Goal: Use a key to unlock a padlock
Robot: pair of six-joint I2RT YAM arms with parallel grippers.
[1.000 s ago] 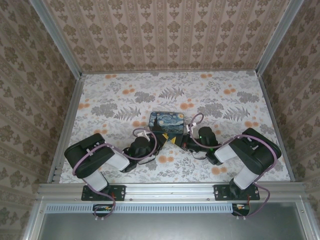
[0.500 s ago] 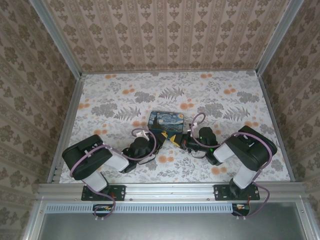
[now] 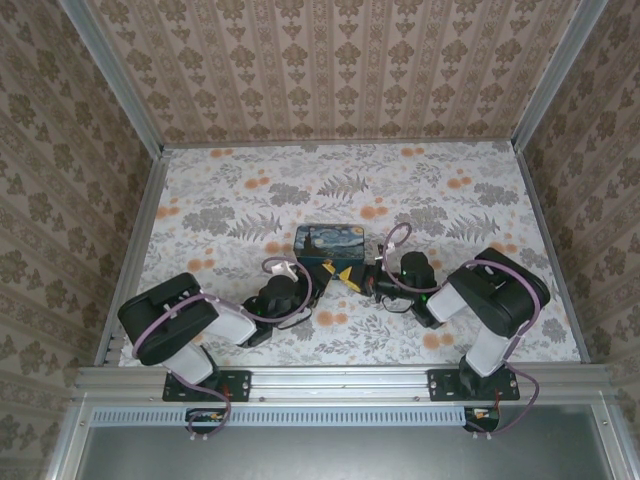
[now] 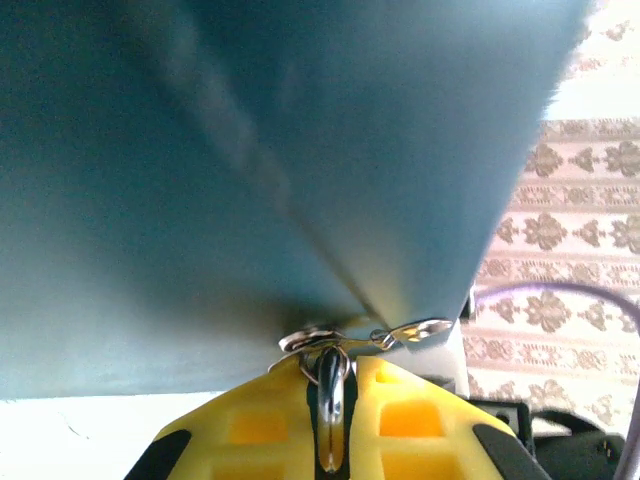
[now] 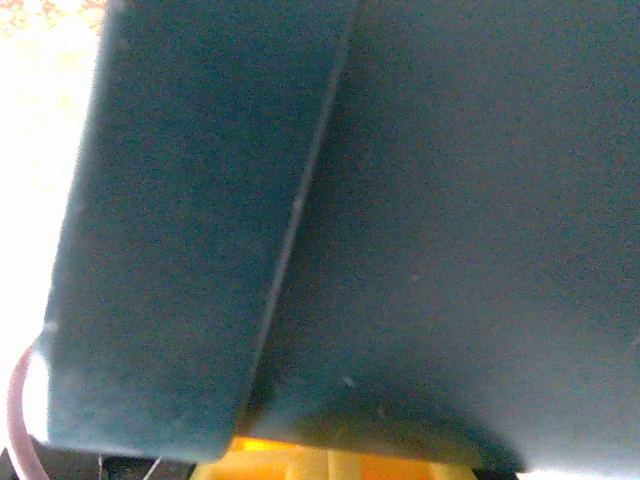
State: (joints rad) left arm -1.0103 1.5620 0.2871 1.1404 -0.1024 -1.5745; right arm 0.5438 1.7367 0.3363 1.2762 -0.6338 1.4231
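Observation:
The dark-blue painted box (image 3: pixel 330 240) lies mid-table, and both grippers meet at its near edge. My left gripper (image 3: pixel 325 269) (image 4: pixel 330 365) has its yellow fingers (image 4: pixel 260 420) shut on a slim shiny metal piece, seemingly the key (image 4: pixel 331 400). Its top end sits right under the box's (image 4: pixel 250 180) lower edge. A thin wire ring and another flat metal tab (image 4: pixel 422 329) hang beside it. My right gripper (image 3: pixel 350 274) (image 5: pixel 330 465) is shut and pressed close against the box (image 5: pixel 400 200), with just its yellow tips peeking out. The padlock is hidden.
The floral tabletop (image 3: pixel 250 200) has open room to the left, right and behind the box. Patterned walls (image 3: pixel 330 70) close it in on three sides, and metal rails (image 3: pixel 340 380) run along the near edge. The purple cables (image 3: pixel 390 240) loop over the wrists.
The box has barely moved. Both grippers rose a little, still shut, and the arms' elbows shifted a little to the left.

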